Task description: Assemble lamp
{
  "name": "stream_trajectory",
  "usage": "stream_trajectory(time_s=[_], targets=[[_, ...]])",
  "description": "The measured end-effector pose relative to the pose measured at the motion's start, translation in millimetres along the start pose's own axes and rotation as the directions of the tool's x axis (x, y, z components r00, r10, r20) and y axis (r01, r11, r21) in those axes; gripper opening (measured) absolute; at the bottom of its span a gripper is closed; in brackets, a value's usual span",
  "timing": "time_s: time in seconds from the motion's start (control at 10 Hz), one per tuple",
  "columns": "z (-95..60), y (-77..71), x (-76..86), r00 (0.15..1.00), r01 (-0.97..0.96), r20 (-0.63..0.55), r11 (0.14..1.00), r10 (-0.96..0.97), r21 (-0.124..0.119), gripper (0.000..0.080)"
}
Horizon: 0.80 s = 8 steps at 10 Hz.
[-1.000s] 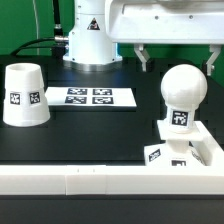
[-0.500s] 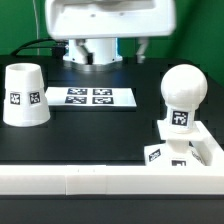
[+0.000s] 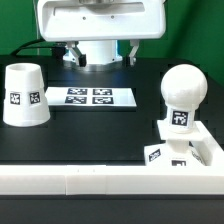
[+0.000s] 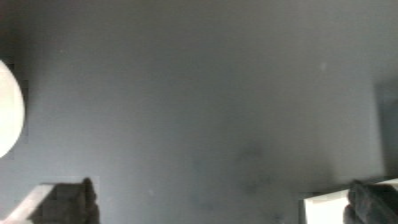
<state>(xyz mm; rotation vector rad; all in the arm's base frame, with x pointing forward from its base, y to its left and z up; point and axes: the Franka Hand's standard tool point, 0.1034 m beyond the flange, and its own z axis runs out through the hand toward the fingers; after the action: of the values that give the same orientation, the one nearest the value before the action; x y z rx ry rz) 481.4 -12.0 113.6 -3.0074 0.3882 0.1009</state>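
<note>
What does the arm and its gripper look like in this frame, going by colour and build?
The exterior view shows a white, glossy arm with a rounded base at the back of the black table. A wide white boxy hand body sits at the top of that view, and the gripper has two short dark jaws. Black cables trail behind the base. No markings are readable.

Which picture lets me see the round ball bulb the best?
The exterior view: the bulb stands whole and upright on the base, tag facing us. The wrist view shows only dark table, fingertips, an edge of the bulb and a corner of the white sheet.
</note>
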Motion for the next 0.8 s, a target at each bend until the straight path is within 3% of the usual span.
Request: stream_trajectory(time_s=[0.5, 0.8], targets=[[-15.8, 73.0, -14.7, 0.992, 0.128, -0.008, 0.992, -0.128, 0.006, 0.0699], [-15.4, 98.4, -14.4, 0.988, 0.152, -0.01, 0.988, -0.152, 0.001, 0.0699]])
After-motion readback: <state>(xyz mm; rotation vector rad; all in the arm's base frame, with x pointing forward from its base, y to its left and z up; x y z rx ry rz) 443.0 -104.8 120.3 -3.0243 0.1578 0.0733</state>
